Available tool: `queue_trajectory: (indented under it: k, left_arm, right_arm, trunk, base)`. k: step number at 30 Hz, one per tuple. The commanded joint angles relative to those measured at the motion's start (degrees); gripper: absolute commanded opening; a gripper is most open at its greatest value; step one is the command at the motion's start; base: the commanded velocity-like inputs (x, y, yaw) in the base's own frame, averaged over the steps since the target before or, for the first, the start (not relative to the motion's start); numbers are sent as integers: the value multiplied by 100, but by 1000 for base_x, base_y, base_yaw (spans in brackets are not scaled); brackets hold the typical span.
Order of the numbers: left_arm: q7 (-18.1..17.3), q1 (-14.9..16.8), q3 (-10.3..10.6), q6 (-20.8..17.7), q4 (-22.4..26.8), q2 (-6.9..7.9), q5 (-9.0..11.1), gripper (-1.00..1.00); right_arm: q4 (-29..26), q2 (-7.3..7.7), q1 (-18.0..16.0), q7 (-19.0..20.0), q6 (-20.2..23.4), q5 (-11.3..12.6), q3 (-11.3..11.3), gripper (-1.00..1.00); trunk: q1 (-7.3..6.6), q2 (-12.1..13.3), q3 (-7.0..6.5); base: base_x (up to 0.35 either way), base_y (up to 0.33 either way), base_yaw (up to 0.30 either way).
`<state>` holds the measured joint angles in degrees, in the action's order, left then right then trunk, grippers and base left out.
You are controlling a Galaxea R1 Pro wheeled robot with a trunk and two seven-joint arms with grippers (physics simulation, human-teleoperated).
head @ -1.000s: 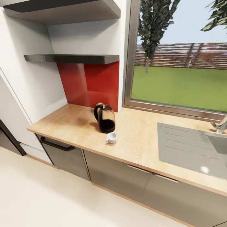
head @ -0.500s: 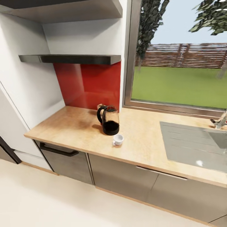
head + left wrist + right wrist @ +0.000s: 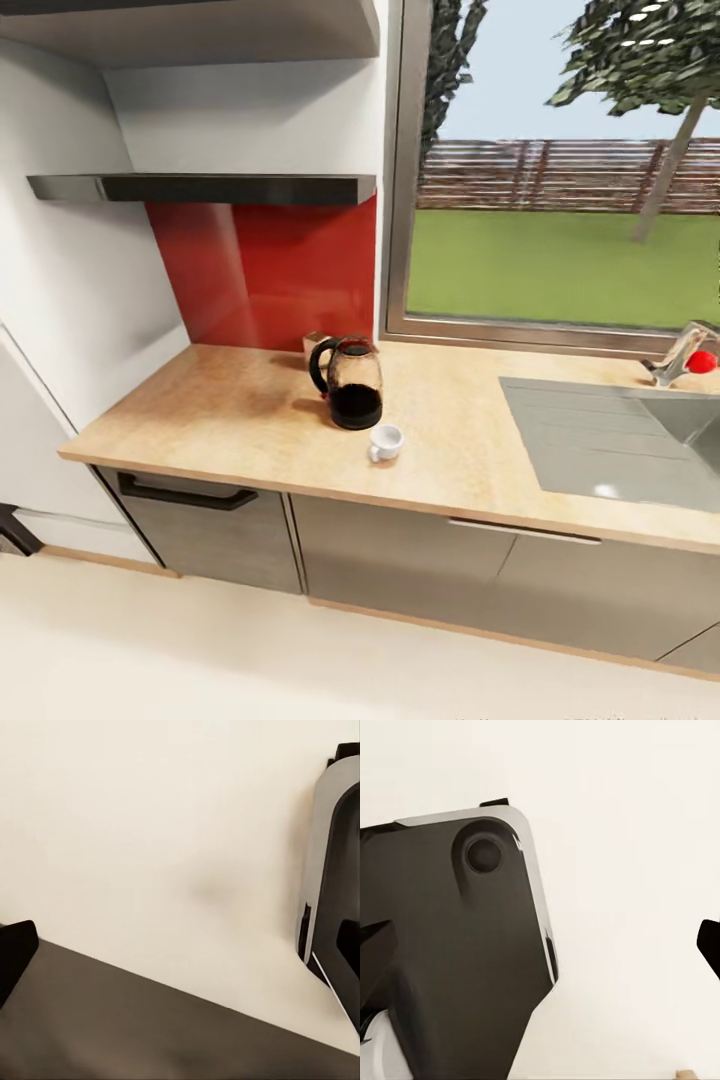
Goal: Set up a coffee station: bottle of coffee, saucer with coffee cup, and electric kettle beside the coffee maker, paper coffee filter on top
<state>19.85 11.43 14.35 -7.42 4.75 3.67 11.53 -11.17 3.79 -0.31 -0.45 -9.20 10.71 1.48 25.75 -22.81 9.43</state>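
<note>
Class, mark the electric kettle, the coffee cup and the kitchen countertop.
electric kettle point(image 3: 352, 386), head view, on its glass body.
coffee cup point(image 3: 386, 440), head view, on its white bowl.
kitchen countertop point(image 3: 210, 412), head view, on bare worktop beside the kettle.

Beige speckled counter point(image 3: 230, 415) over grey cabinets, steel sink point(image 3: 610, 445) set in. On it: electric kettle point(image 3: 350, 384) upright; coffee cup point(image 3: 385, 442) just beside, apart; small brownish item point(image 3: 316, 343) behind kettle, possibly box.

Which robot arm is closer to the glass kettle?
Cannot tell left or right: both wrist views face pale floor, so both arms seem low, away from the kettle on the countertop.
</note>
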Motion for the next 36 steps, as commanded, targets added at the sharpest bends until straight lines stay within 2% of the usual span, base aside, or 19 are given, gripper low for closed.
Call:
queue_trajectory:
  k: [1, 26, 36]
  left_arm:
    - [19, 0, 50, -40, 18, 2, 51, 100]
    - [27, 0, 56, -29, 18, -3, 43, 100]
    - [27, 0, 70, -25, 26, -6, 43, 100]
  right_arm:
    - [1, -1, -3, -3, -19, 22, 12, 100]
    - [1, -6, -3, -3, -20, 18, 1, 100]
    - [1, -3, -3, 10, -17, 18, 1, 100]
  trunk:
    - [3, -11, 11]
    - [3, -11, 11]
    - [3, -11, 11]
  base:
    - [0, 338, -39]
    - [-2, 338, -5]
    - [-104, 319, -204]
